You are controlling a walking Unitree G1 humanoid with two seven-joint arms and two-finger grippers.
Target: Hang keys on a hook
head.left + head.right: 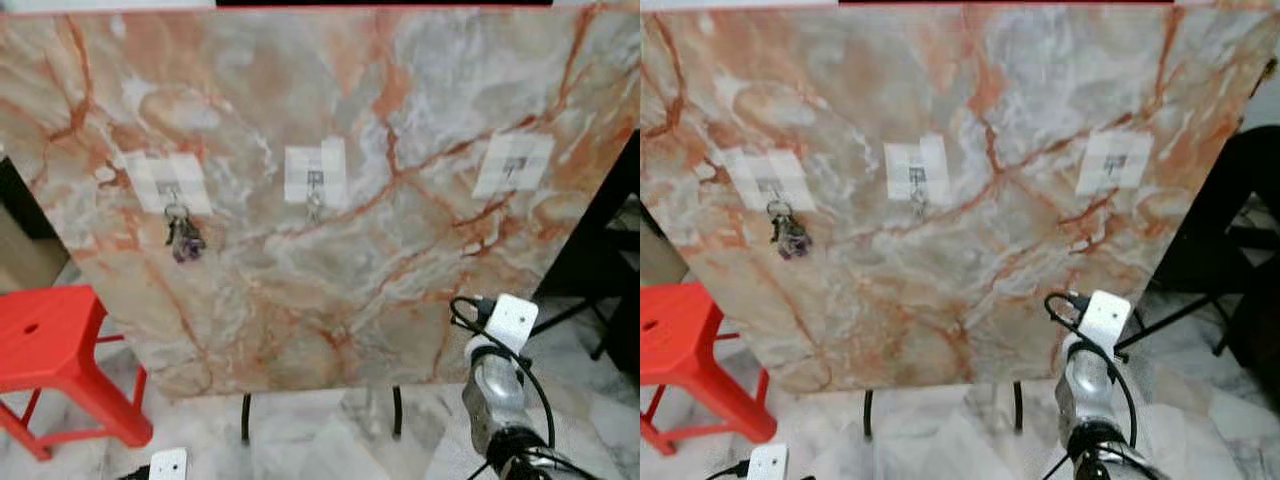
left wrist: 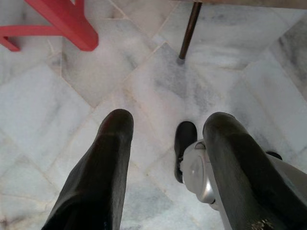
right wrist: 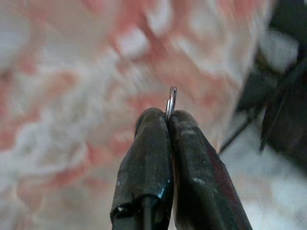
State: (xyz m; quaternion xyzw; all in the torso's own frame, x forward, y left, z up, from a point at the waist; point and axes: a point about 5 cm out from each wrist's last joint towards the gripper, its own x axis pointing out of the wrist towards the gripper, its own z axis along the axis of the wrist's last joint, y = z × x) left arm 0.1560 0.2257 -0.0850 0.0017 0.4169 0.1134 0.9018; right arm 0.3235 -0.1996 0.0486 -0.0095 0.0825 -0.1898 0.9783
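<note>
The right pincer (image 3: 168,120) is clamped on a thin metal key ring (image 3: 171,101), which sticks up between its fingertips, in front of the marble board (image 1: 330,270). The right arm (image 1: 497,385) is low, in front of the board's right bottom corner. Three hooks sit in a row: the left hook (image 1: 172,190) already carries keys (image 1: 183,238), the middle hook (image 1: 315,185) carries something small, and the right hook (image 1: 512,165) looks bare. The carry step is in hand; next, raise the ring to the right hook and slip it over the tip. The left pincer (image 2: 165,143) hangs apart over the floor (image 2: 158,81).
</note>
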